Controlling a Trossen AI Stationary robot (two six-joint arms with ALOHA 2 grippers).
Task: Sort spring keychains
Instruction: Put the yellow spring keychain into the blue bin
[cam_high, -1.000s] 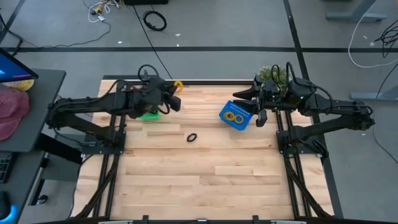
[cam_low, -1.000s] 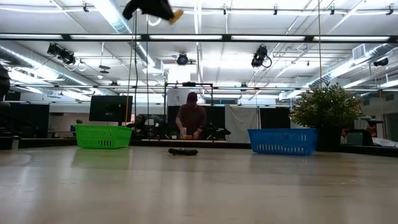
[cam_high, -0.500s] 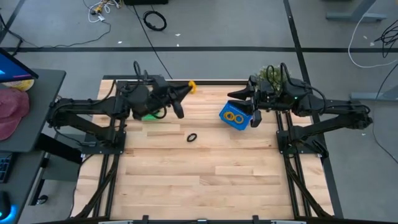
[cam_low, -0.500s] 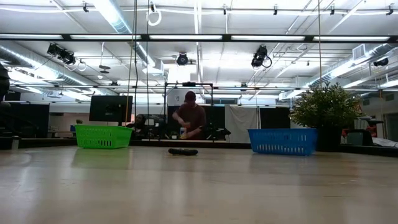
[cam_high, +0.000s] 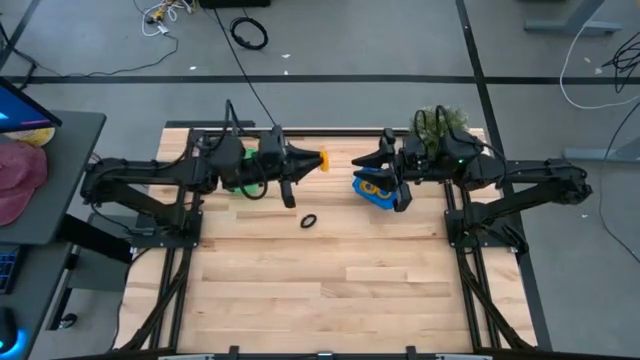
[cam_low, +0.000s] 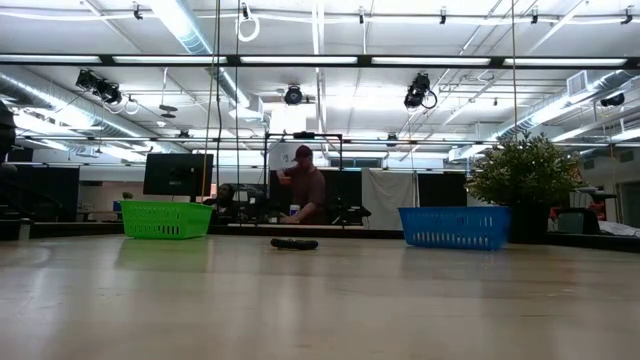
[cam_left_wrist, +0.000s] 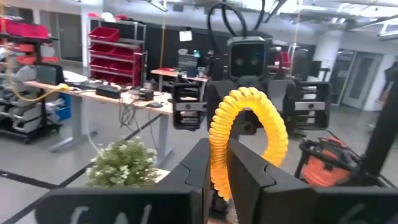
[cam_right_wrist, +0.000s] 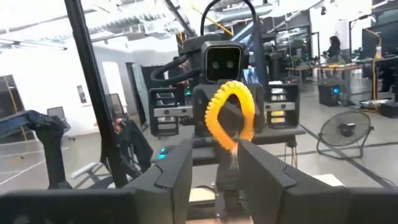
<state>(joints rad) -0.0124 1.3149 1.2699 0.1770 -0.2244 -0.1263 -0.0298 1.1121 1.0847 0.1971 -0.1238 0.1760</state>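
My left gripper is high above the table's far middle, shut on an orange spring keychain, a coiled ring that also shows in the left wrist view. My right gripper is open and empty, facing it from the right, above the blue basket. In the right wrist view, the ring stands just ahead of my open right fingers. A black keychain lies flat on the table and also shows in the low view. Both grippers are above the low view's frame. My left gripper pinches the lower part of the orange ring's coil between its two fingers. The fingers are about level and point toward the table's right. The ring stands upright beyond the fingertips, lifted clear of the table.
A green basket stands at the far left, partly under my left arm. The blue basket stands at the far right with orange rings in it. A potted plant stands behind my right arm. A person stands beyond the table.
My left gripper has carried the orange keychain toward the table's right and a little nearer, ending level and pointing right. My right gripper has moved toward the table's left, over the blue basket, toward the keychain. The black keychain has stayed in place.
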